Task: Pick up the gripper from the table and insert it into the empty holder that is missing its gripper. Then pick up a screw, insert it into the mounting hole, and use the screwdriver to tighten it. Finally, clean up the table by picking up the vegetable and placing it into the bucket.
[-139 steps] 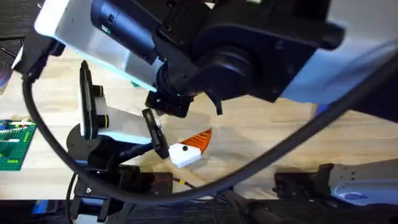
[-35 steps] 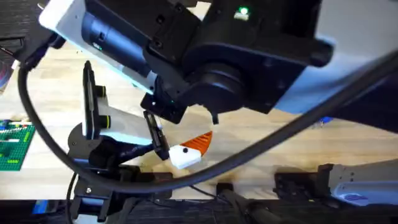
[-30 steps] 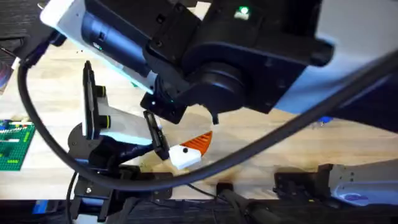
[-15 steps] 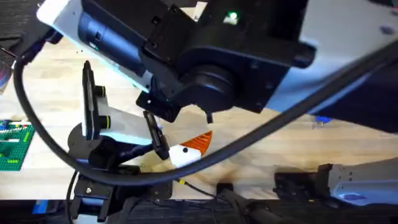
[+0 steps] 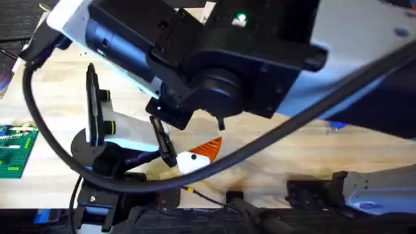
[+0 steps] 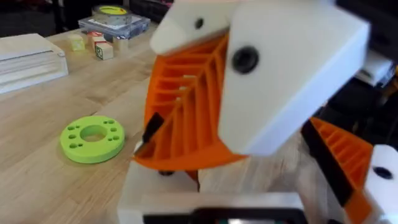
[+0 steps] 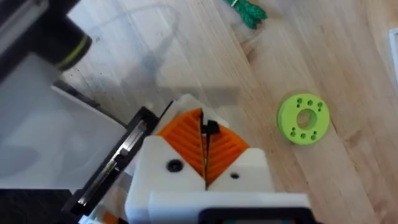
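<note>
My right gripper (image 7: 203, 115) points down at the table with its orange pads shut on a small black screw (image 7: 211, 129). It hangs beside the left arm's white link. In the left wrist view the right gripper (image 6: 149, 143) hangs close in front, white mounts above orange ribs. My left gripper (image 6: 273, 168) is open, one orange-padded finger (image 6: 339, 155) far to the side. Overhead, the left gripper (image 5: 207, 148) lies low in front of the left base. The dark green vegetable (image 7: 247, 9) lies on the wood. The loose gripper, bare holder, screwdriver and bucket are out of view.
A lime-green disc (image 7: 303, 118) lies on the table, to the side of the left gripper (image 6: 93, 132). The right arm (image 5: 247, 65) rises close under the camera and hides the table's middle. A green brick plate (image 5: 16, 149) sits at the left edge. White sheets (image 6: 31, 59) and blocks lie farther off.
The big right arm has drifted slightly left and down in the overhead picture. The left arm and the white-and-orange gripper in front of it have stayed put.
</note>
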Robot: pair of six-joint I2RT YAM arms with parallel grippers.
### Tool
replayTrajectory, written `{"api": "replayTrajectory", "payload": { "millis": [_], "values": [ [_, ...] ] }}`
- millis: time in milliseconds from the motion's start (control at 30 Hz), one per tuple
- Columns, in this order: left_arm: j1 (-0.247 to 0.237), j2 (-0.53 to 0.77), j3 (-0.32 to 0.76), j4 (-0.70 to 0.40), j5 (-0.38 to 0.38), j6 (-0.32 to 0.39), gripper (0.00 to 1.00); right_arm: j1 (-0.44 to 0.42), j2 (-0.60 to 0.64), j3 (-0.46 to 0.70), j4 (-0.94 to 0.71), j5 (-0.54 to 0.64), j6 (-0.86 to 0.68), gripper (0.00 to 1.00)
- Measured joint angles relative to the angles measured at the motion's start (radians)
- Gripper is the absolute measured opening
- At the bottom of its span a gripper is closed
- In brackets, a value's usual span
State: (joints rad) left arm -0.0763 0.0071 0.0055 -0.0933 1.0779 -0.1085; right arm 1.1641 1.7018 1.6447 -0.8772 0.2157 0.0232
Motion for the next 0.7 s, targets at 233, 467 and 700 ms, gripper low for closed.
{"api": "replayTrajectory", "payload": {
  "millis": [233, 467, 700],
  "values": [
    [0.000, 0.000, 0.000, 0.000, 0.000, 0.000, 0.993, 0.000, 0.000, 0.000, -0.001, 0.000, 0.003, 0.034],
    [0.000, 0.000, 0.000, 0.000, -0.001, -0.001, 0.992, -0.015, 0.000, 0.000, -0.002, 0.005, 0.013, 0.575],
    [0.000, 0.000, 0.000, 0.000, -0.003, -0.001, 0.993, -0.066, -0.003, 0.000, 0.011, 0.011, 0.057, 0.945]
  ]
}}
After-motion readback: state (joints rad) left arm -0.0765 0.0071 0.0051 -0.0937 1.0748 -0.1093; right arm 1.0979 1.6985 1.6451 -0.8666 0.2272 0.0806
